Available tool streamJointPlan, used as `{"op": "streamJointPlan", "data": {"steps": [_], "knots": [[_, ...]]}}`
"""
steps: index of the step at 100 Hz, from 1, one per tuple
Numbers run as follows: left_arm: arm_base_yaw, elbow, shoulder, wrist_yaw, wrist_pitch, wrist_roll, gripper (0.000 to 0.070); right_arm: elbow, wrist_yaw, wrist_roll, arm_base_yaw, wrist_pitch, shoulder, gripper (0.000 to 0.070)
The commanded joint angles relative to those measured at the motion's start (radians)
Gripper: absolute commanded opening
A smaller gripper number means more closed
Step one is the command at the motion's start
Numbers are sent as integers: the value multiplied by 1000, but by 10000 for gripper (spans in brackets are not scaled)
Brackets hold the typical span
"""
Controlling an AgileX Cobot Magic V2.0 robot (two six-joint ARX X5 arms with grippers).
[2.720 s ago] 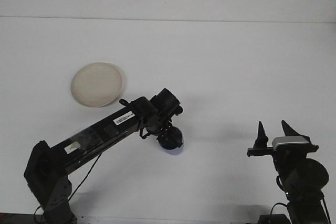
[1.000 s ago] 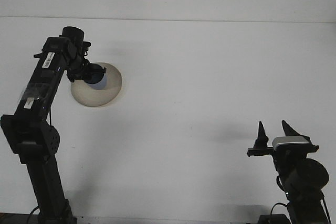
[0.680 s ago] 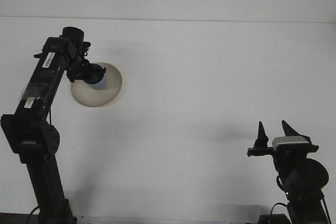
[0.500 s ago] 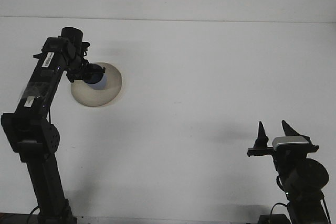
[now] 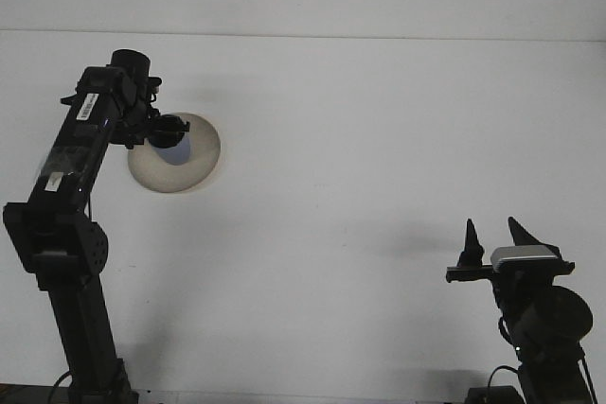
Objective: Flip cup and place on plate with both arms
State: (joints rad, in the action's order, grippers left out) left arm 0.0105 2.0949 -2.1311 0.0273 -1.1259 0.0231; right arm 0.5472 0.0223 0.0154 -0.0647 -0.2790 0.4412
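Observation:
The beige plate (image 5: 161, 169) lies at the table's back left. Over its upper middle my left gripper (image 5: 169, 131) is letting go of the blue cup (image 5: 175, 149), whose lower part shows just below the dark fingers. Whether the cup touches the plate I cannot tell. The left arm (image 5: 80, 149) stands tall along the left side and covers the plate's left rim. My right gripper (image 5: 492, 238) rests at the front right, open, fingers pointing up with nothing between them.
The white table (image 5: 379, 139) ends at a back edge along a pale wall. Both arm bases stand at the front corners of the view.
Since 2.7 s ago the left arm carried the cup from the table's middle to the plate. Over the last second it barely shifts, and the right arm is still.

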Motion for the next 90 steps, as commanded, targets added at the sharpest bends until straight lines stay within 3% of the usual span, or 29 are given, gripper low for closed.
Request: {"op": "streamJointPlan", "data": {"steps": [1, 56, 90], "knots": [[5, 61, -23, -2, -16, -19, 389, 2, -4, 3, -1, 10, 5, 450], [5, 177, 220, -1, -137, -40, 389, 2, -4, 3, -1, 10, 5, 450], [-22, 33, 487, -2, -122, -62, 389, 2, -4, 3, -1, 10, 5, 450]]}}
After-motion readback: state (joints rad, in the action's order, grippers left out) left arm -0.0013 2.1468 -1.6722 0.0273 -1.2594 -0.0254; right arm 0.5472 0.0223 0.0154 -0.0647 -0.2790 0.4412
